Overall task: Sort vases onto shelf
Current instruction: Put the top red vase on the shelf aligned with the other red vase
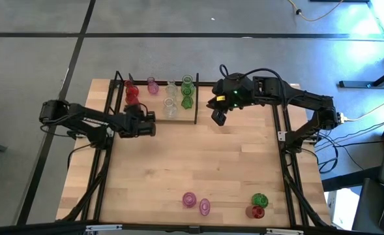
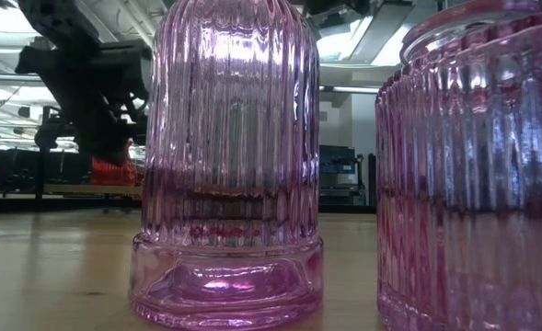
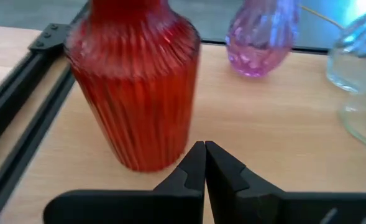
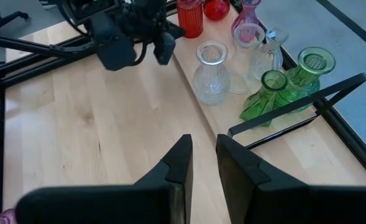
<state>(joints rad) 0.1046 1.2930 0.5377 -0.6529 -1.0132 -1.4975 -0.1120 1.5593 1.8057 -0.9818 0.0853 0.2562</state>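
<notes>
Both end effectors hover at the shelf (image 1: 154,115) edges: left (image 1: 151,123) together, right (image 1: 218,116) slightly apart.

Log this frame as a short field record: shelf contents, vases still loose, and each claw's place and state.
shelf: back left of the table, holds red, pink, clear and green vases
loose vases: two pink, one green, one red, near the front edge
left claw: shut, empty, at the shelf's front edge beside a ribbed red vase
right claw: slightly parted, empty, just right of the shelf
</notes>
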